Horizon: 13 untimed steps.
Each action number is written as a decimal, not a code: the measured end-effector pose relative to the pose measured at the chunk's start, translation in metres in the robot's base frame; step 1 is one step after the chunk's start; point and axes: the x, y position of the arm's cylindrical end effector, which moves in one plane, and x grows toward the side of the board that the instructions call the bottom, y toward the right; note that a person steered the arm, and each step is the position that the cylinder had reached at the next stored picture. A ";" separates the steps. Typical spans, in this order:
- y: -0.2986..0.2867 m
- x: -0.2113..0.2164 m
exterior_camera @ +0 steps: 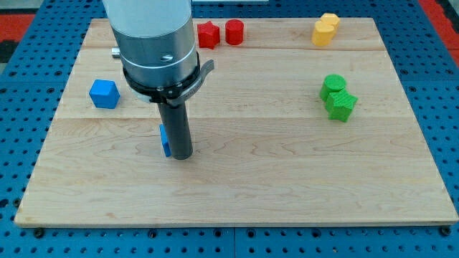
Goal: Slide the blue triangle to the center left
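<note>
The blue triangle [164, 140] lies left of the board's middle, mostly hidden behind my rod; only a thin blue sliver shows. My tip [181, 155] rests on the board, touching the triangle's right side. A blue cube [104, 94] sits further toward the view's left, well apart from the tip.
Two red blocks [219, 33] sit together at the view's top centre. Two yellow blocks [325, 29] sit at the top right. Two green blocks [337, 97] sit at the right. The wooden board [287, 179] rests on a blue perforated table.
</note>
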 end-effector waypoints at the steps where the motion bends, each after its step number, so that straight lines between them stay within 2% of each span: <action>1: -0.002 -0.013; 6: -0.069 -0.065; 7: -0.071 -0.071; 9: -0.031 -0.077; 10: -0.024 -0.097; 12: -0.030 -0.099; 13: -0.057 -0.099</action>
